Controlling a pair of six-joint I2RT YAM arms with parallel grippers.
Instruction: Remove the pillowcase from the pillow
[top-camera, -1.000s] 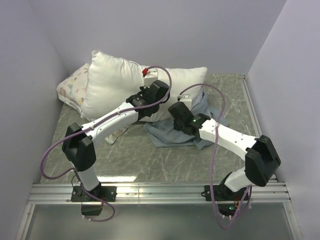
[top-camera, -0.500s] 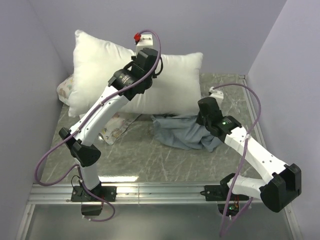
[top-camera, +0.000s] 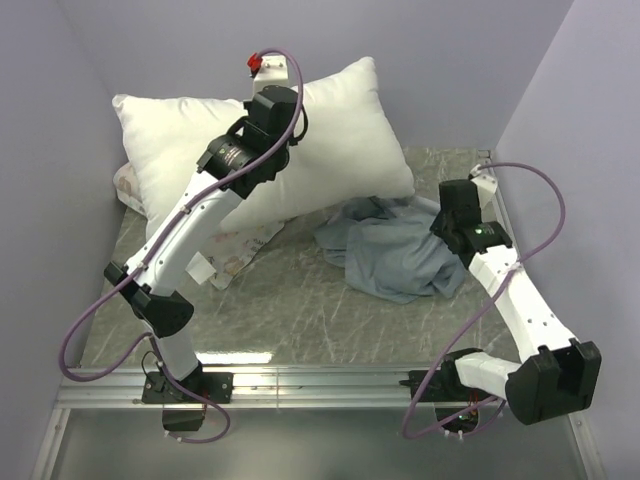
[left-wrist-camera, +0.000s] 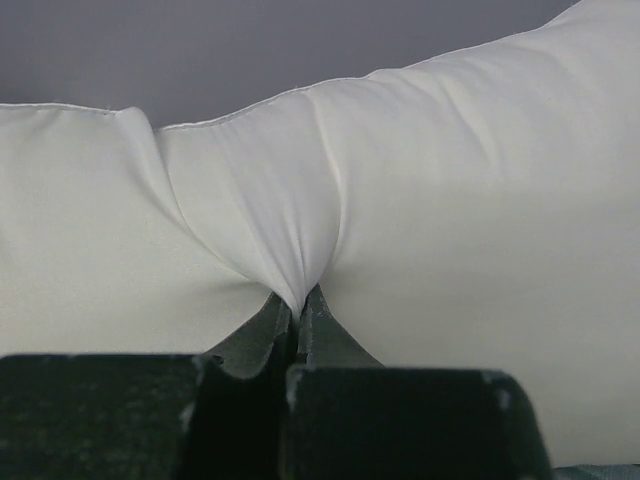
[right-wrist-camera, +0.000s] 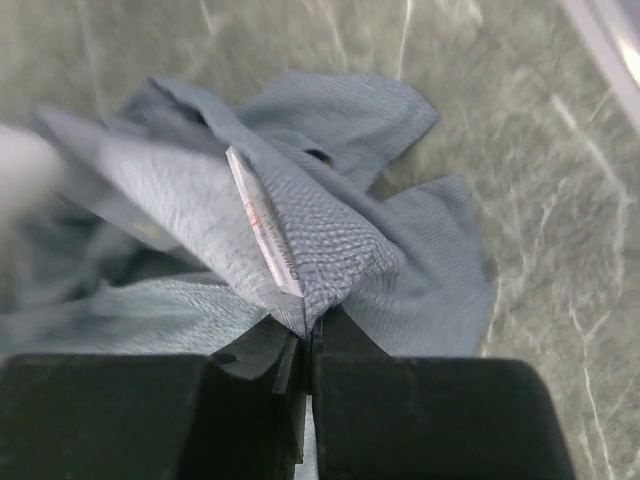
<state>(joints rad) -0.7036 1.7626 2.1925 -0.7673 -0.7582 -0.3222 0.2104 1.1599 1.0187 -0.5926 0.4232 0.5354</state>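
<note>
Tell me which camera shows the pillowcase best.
Top external: nearly the whole pillowcase lies crumpled on the table, off the pillow. Right wrist shows only the fold pinched in the right claw, close up. Left wrist shows just pillow, no pillowcase.

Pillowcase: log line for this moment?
left gripper: shut on pillow | right gripper: shut on pillowcase | pillow: raised, nearly bare | pillowcase: bunched on table

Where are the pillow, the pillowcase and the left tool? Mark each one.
pillow (top-camera: 345, 140), top view, its plump right half.
pillowcase (top-camera: 395, 258), top view, middle of the crumpled heap.
left tool (left-wrist-camera: 298, 308), left wrist view, between fingertips pinching the pillow's fabric.
</note>
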